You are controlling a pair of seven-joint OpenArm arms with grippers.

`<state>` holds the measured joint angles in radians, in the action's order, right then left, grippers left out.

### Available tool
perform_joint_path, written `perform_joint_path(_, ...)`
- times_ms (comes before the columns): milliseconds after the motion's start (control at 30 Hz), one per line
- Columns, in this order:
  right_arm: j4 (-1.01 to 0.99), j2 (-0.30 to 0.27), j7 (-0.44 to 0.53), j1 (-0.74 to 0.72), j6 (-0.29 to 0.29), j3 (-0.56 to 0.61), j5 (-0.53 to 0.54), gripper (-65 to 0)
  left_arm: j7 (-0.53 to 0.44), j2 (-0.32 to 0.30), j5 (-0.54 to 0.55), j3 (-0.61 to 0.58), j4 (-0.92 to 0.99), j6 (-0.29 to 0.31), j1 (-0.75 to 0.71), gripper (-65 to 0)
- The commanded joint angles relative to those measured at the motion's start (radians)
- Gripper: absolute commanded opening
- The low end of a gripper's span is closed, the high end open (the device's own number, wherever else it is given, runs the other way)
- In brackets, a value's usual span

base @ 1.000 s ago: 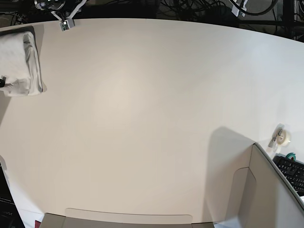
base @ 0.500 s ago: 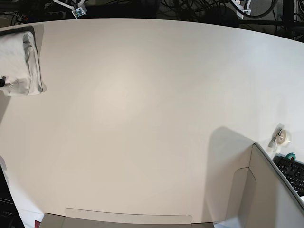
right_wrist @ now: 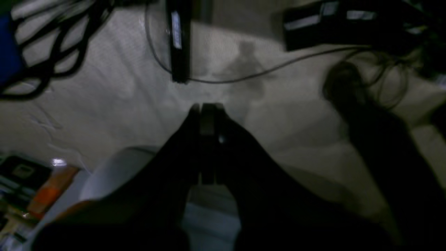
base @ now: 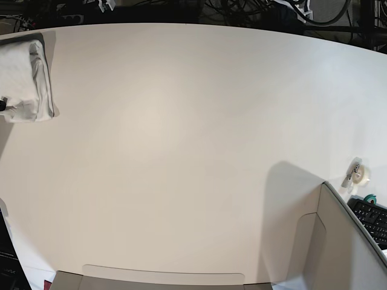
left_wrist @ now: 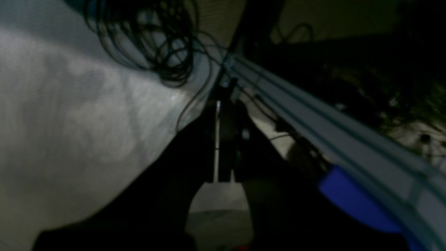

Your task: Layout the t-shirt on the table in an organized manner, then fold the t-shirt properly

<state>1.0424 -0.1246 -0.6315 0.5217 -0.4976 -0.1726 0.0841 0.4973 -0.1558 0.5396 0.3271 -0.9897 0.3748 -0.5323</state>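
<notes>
The t-shirt (base: 24, 78) lies as a white folded bundle at the far left edge of the table (base: 193, 151), with no print showing. Both arms are pulled back beyond the table's far edge, and only small tips show at the top of the base view. In the left wrist view my left gripper (left_wrist: 224, 104) is shut with nothing in it, above floor and cables. My right gripper (right_wrist: 205, 106) is likewise shut and empty in the right wrist view, over pale floor with cables.
A grey box corner (base: 338, 241) rises at the front right. A tape dispenser (base: 358, 174) and a keyboard (base: 372, 220) sit by the right edge. Tangled cables (base: 254, 9) run behind the table. A metal rail (left_wrist: 331, 132) crosses the left wrist view.
The right arm's tip at the top left has drawn back up and rightward, almost out of the base view. The left arm's tip at the top right has hardly moved. The t-shirt has not moved.
</notes>
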Motion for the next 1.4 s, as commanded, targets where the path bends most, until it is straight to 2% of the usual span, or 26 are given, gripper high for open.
perform_joint_path(0, -0.06, -0.007, 0.022, -0.024, -0.003, -0.003, 0.003, -65.0, -0.036, -0.003, 0.006, -0.015, 0.053, 0.006, 0.021, -65.0)
perform_joint_path(133, -0.4, -0.007, 0.091, -0.193, -0.003, -0.003, 0.003, -65.0, -0.228, -0.011, -0.039, -0.147, 0.312, 0.006, 0.137, -65.0)
perform_joint_path(200, -0.503, -0.005, 0.137, -0.248, -0.003, -0.003, 0.003, -65.0, -0.34, -0.009, -0.068, -0.222, 0.423, 0.006, 0.186, -65.0)
perform_joint_path(333, -0.587, 0.01, 0.246, -0.295, -0.002, -0.003, 0.0, -65.0, -0.549, -0.003, -0.115, -0.394, 0.615, 0.006, 0.274, -65.0)
perform_joint_path(400, -0.607, 0.013, 0.263, -0.312, 0.0, -0.003, -0.02, -65.0, -0.59, -0.001, -0.118, -0.464, 0.667, 0.006, 0.301, -65.0)
perform_joint_path(467, -0.633, 0.018, 0.272, -0.334, 0.0, -0.003, -0.077, -65.0, -0.598, 0.019, -0.118, -0.517, 0.682, -0.001, 0.321, -65.0)
perform_joint_path(500, -0.641, 0.029, 0.273, -0.343, 0.0, -0.003, -0.103, -65.0, -0.595, 0.026, -0.118, -0.53, 0.682, -0.027, 0.326, -65.0)
perform_joint_path(633, -0.644, 0.069, 0.276, -0.357, 0.012, -0.003, -0.209, -65.0, -0.602, 0.038, -0.118, -0.547, 0.682, -0.234, 0.335, -65.0)
perform_joint_path(700, -0.649, 0.099, 0.313, -0.366, 0.09, -0.003, -0.274, -65.0, -0.605, 0.046, -0.12, -0.584, 0.682, -0.331, 0.341, -65.0)
perform_joint_path(767, -0.65, 0.121, 0.364, -0.366, 0.207, -0.003, -0.327, -65.0, -0.605, 0.046, -0.12, -0.633, 0.682, -0.374, 0.347, -65.0)
perform_joint_path(800, -0.658, 0.135, 0.387, -0.366, 0.264, -0.003, -0.34, -65.0, -0.605, 0.046, -0.12, -0.662, 0.682, -0.386, 0.347, -65.0)
perform_joint_path(867, -0.687, 0.145, 0.414, -0.377, 0.319, -0.014, -0.338, -65.0, -0.605, 0.046, -0.12, -0.708, 0.682, -0.399, 0.349, -65.0)
perform_joint_path(967, -0.712, 0.167, 0.427, -0.397, 0.317, -0.015, -0.327, -65.0, -0.605, 0.048, -0.12, -0.748, 0.682, -0.4, 0.367, -65.0)
perform_joint_path(1167, -0.719, 0.165, 0.417, -0.398, 0.322, -0.014, -0.166, -65.0, -0.607, 0.072, -0.117, -0.75, 0.682, -0.4, 0.375, -65.0)
perform_joint_path(1367, -0.719, 0.168, 0.421, -0.42, 0.322, -0.014, -0.103, -65.0, -0.607, 0.083, -0.118, -0.756, 0.677, -0.4, 0.401, -65.0)
